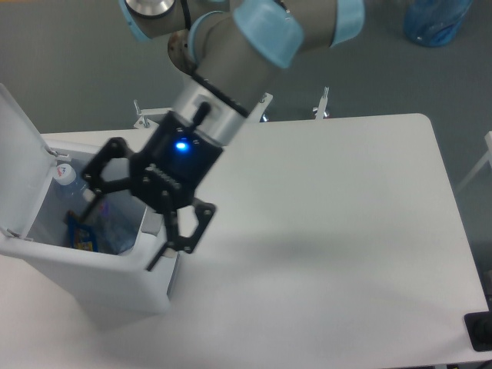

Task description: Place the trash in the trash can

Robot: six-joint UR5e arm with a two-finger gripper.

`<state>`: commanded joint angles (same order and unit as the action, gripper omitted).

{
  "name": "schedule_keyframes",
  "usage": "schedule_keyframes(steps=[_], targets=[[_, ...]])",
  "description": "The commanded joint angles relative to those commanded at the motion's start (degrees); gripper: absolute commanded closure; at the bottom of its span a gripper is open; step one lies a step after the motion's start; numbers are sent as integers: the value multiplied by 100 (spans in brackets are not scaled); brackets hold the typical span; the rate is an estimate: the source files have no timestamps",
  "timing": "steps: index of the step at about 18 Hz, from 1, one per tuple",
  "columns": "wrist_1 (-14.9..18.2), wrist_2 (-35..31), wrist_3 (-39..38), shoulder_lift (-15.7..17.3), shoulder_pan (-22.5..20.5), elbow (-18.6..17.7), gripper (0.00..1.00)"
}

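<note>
White tabletop (330, 231) fills most of the view, grey floor behind it. At its left edge stands the trash can (100, 280), lid (15, 154) flipped up. Inside lies the bottle (69, 178), white cap toward the back wall with a red mark showing; its body and long axis are unclear. The gripper (127, 234) hangs over the can's right rim, fingers spread wide, empty; its lettering is unreadable.

One white trash can (84, 280), lid raised, stands on one white counter (330, 231). Inside the trash can lie one clear plastic bottle (68, 175) with a white cap and one blue wrapper (80, 234). One robot arm (238, 46) carries one tool (127, 223).
</note>
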<state>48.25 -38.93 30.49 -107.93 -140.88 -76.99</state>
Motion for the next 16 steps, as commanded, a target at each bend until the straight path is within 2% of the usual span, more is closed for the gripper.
schedule_keyframes(steps=[2,6,9,12,14,16], targets=[[9,-464,298,-70,-185,0,0],[44,-1887,896,-281,-281,1,0],[26,-2494,1379,-658,-458,0,0],[61,-3338,1635,-747,-484,-26,0],[79,-3577,1714,-739,-528,-61,0],[236,-3595,2221,-730,-572,-140,0]])
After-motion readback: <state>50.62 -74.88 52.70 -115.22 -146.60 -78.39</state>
